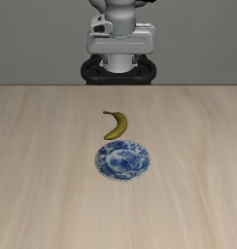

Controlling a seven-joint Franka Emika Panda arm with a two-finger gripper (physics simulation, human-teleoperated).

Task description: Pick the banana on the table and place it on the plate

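Banana (pixel 116 124) lies on the table (pixel 43 156) just beside the blue plate (pixel 123 160); jaws' opening cannot be told.

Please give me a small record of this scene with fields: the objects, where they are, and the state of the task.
banana: yellow, curved, lying on the table, just above the plate in the exterior view
plate: blue patterned, nothing on it
robot arm: at the table's far edge, away from both
task state: banana not yet on plate
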